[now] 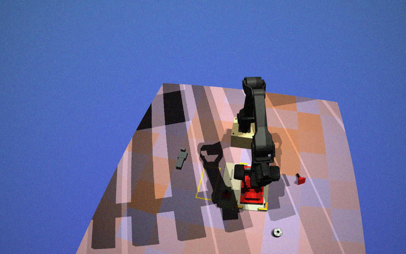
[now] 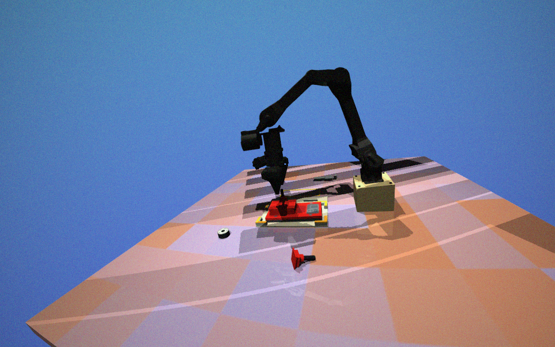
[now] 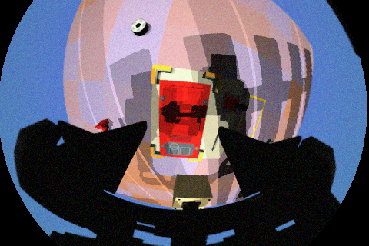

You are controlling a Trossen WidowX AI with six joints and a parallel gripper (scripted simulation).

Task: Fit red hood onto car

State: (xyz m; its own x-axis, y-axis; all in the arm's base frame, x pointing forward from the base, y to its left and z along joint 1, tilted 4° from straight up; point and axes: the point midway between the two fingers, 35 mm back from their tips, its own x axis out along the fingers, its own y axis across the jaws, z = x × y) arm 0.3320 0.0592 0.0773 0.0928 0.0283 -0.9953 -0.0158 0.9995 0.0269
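Note:
The red hood (image 1: 252, 196) (image 2: 283, 206) (image 3: 186, 94) rests on the red chassis (image 2: 302, 211) (image 3: 187, 138), which sits in the cream jig (image 1: 235, 186) (image 3: 212, 127). The hood looks level and lined up with the chassis. Small grey dots show near its sides in the wrist view; whether every peg is fully in its hole is too small to tell. My gripper (image 2: 278, 192) (image 3: 183, 128) is open and empty. It is above the hood and clear of it, with one fingertip out on each side in the wrist view. The arm hides part of the car in the top view.
A white-faced wheel (image 1: 277, 233) (image 2: 223, 233) (image 3: 139, 26) and a red piece with a black stem (image 1: 300, 180) (image 2: 297, 259) lie near the jig. Another red piece (image 1: 226, 194) (image 3: 229, 102) is in shadow beside the car. A grey part (image 1: 182, 158) lies beyond the yellow outline (image 1: 200, 183).

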